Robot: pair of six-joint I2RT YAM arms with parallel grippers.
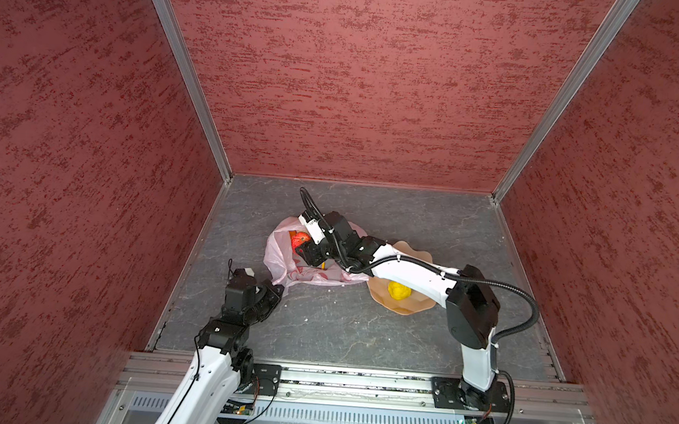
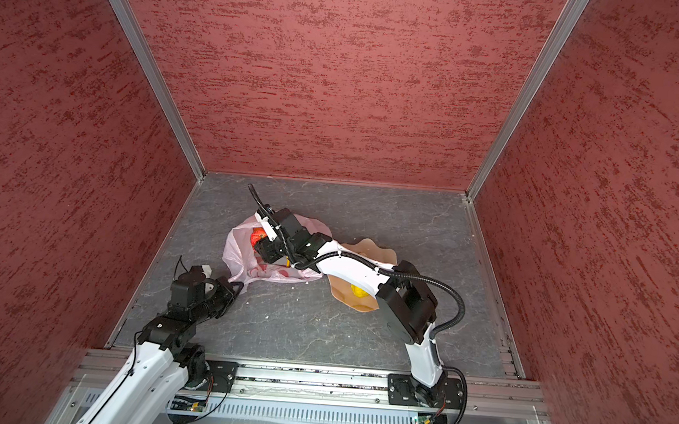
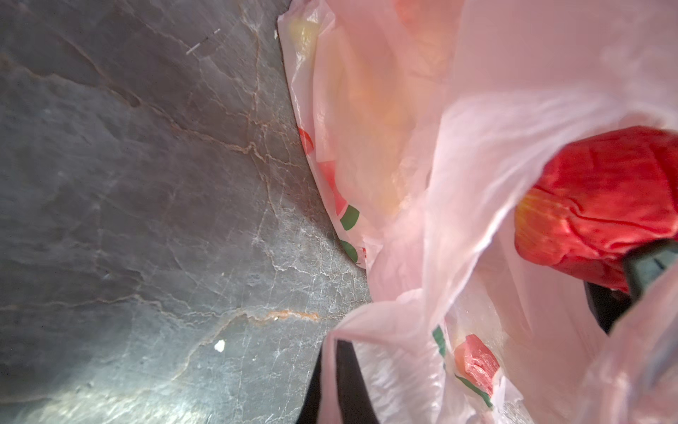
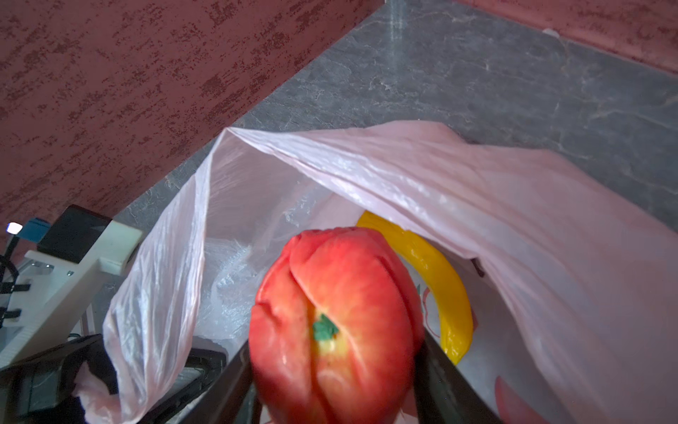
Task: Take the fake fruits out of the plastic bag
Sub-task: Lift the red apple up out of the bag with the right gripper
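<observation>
At the left of both top views, the left jaws are pressing together on a corner of the plastic bag (image 1: 313, 274). They are drawing the film toward the near-left of the table (image 1: 362, 337) and propping the mouth open. In the left wrist view, pink film is folding over one dark finger.

Further right, the bag is lying crumpled on the table with its mouth gaping. The right jaws are reaching into that mouth from the right, half spread and pinching the red fruit (image 4: 337, 330) across its sides. The fruit's skin is creasing under the squeeze, and its green stem spot is facing the right wrist camera. In a top view the red fruit (image 1: 299, 241) is sitting right at the bag's opening, not yet clear of it. Behind it, the yellow banana (image 4: 436, 279) is lying deeper inside on the bag's lower layer.

Right of the bag, and just beside it, the tan plate (image 1: 413, 251) is carrying the bumpy yellow fruit (image 1: 400, 291), already out.

The step in hand looks like the extraction of the red fruit. The next move is calling for a lift straight out of the mouth without snagging the loose upper film. After that comes a swing right to the plate and a release beside the yellow fruit, while the left jaws are anchoring the bag.
</observation>
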